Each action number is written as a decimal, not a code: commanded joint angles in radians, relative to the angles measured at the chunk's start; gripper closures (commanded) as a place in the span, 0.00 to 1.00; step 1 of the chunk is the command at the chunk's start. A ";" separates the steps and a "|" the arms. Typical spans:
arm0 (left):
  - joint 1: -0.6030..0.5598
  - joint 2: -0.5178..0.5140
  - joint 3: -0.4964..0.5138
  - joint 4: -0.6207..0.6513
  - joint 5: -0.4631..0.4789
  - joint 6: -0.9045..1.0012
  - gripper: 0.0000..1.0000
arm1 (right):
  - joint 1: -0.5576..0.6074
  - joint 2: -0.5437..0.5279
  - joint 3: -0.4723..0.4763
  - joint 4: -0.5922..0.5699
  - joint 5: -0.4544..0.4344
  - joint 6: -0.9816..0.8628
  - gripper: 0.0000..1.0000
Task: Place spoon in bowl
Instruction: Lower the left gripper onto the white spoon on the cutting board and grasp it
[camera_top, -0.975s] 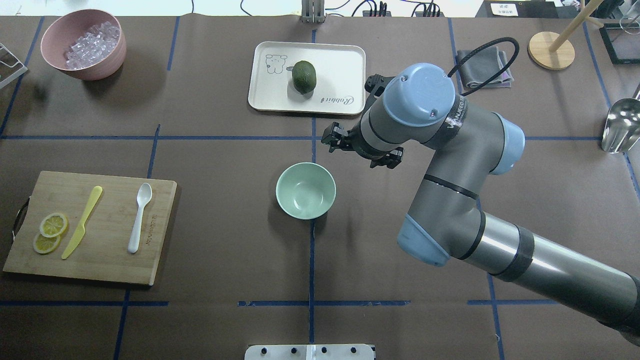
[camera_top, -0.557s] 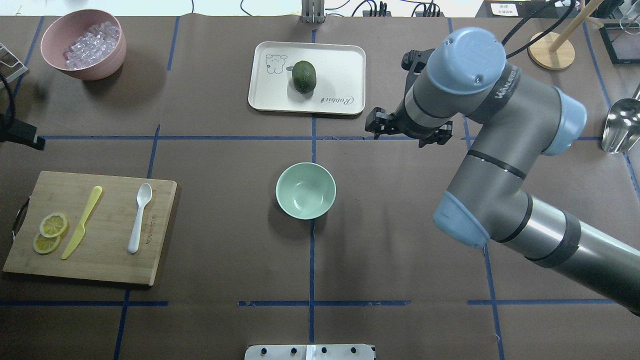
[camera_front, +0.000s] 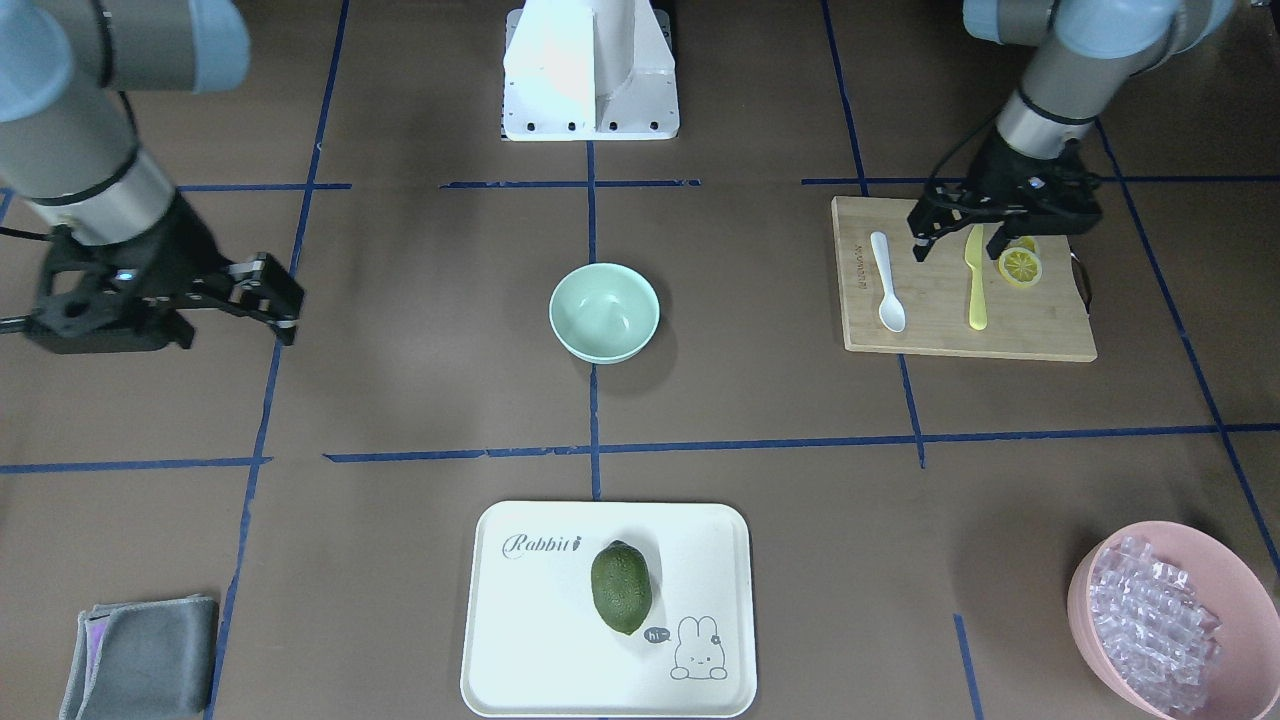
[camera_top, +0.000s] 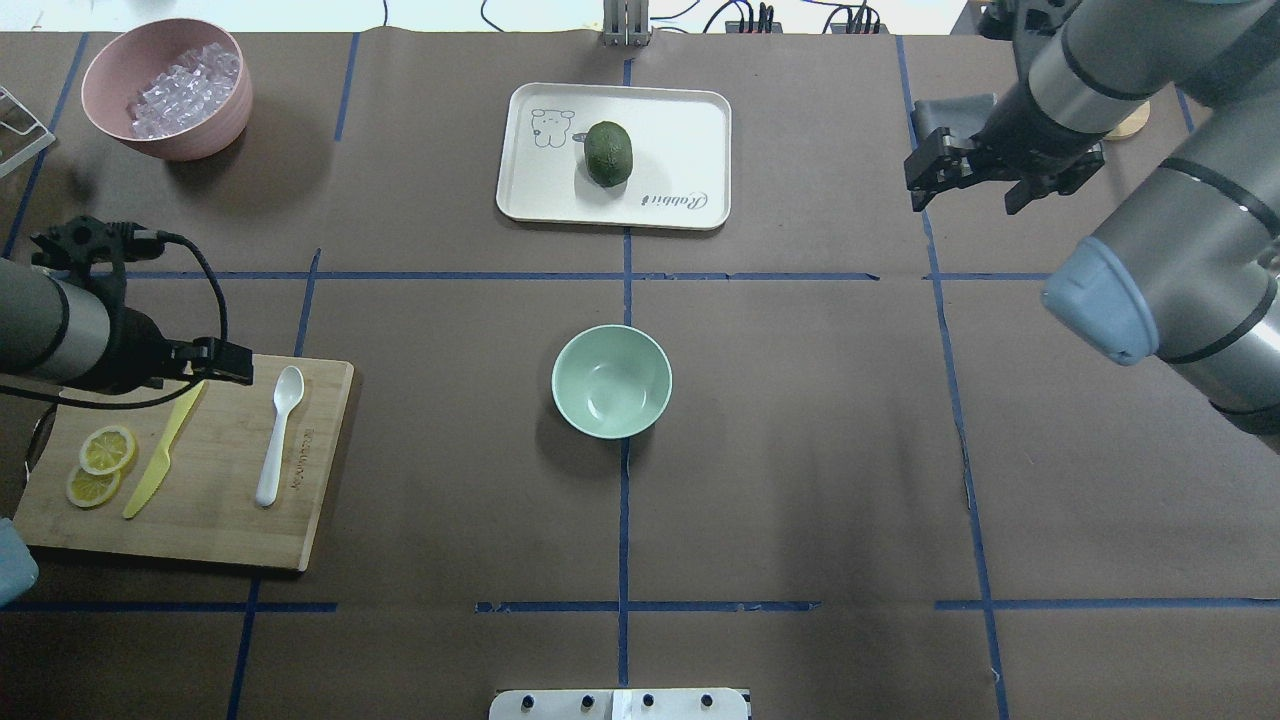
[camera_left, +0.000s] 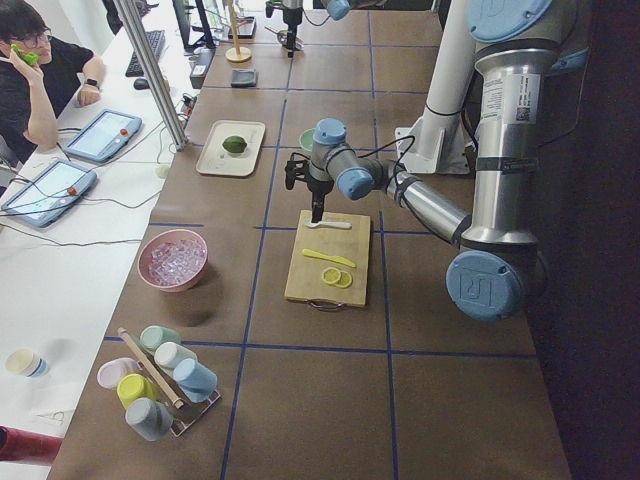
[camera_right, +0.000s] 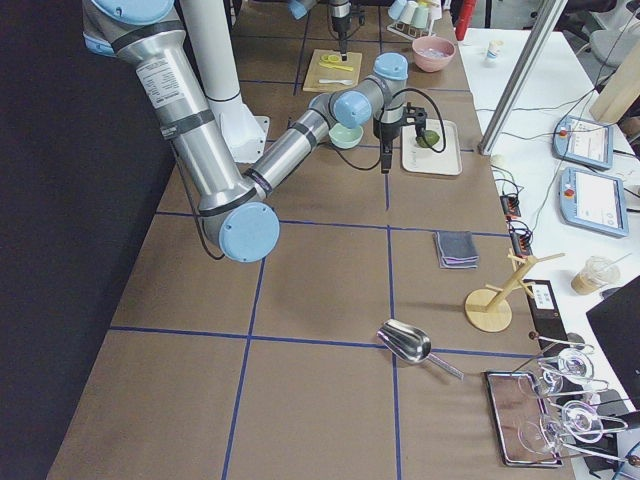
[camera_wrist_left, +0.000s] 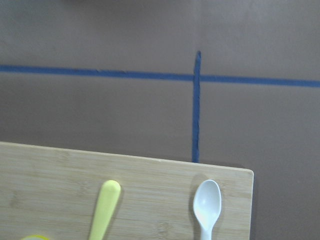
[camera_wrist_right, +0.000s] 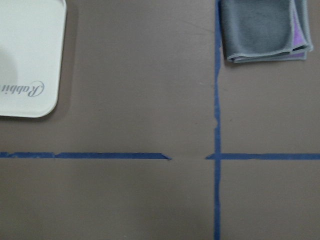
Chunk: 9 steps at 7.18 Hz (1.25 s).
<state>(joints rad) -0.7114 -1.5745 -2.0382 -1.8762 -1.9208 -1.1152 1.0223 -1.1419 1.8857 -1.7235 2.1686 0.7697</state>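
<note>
The white spoon (camera_top: 278, 435) lies on the wooden cutting board (camera_top: 205, 530) at the left, scoop pointing away from me. It also shows in the front view (camera_front: 886, 282) and the left wrist view (camera_wrist_left: 206, 207). The mint-green bowl (camera_top: 611, 381) stands empty at the table's middle, and shows in the front view (camera_front: 604, 311). My left gripper (camera_front: 958, 245) is open and empty. It hovers over the board's back edge, between the spoon's scoop and the yellow knife (camera_top: 165, 445). My right gripper (camera_top: 965, 188) is open and empty, at the back right, far from the bowl.
Lemon slices (camera_top: 100, 465) lie beside the knife. A pink bowl of ice cubes (camera_top: 165, 90) stands back left. A white tray (camera_top: 680, 120) holds an avocado (camera_top: 609, 153). A grey cloth (camera_front: 140, 655) and a metal scoop (camera_right: 405, 340) lie on the right side.
My right arm has swung away from beside the bowl to the back right. My left arm has come into view and now sits over the cutting board near the spoon.
</note>
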 joint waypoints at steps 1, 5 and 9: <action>0.128 -0.015 0.036 -0.034 0.109 -0.087 0.03 | 0.099 -0.073 0.003 0.002 0.068 -0.153 0.00; 0.155 -0.041 0.096 -0.038 0.111 -0.080 0.09 | 0.102 -0.084 0.001 0.004 0.071 -0.167 0.00; 0.155 -0.058 0.131 -0.038 0.109 -0.078 0.14 | 0.101 -0.085 0.001 0.005 0.070 -0.165 0.00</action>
<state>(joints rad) -0.5569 -1.6256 -1.9222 -1.9140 -1.8115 -1.1940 1.1232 -1.2266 1.8871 -1.7189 2.2393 0.6038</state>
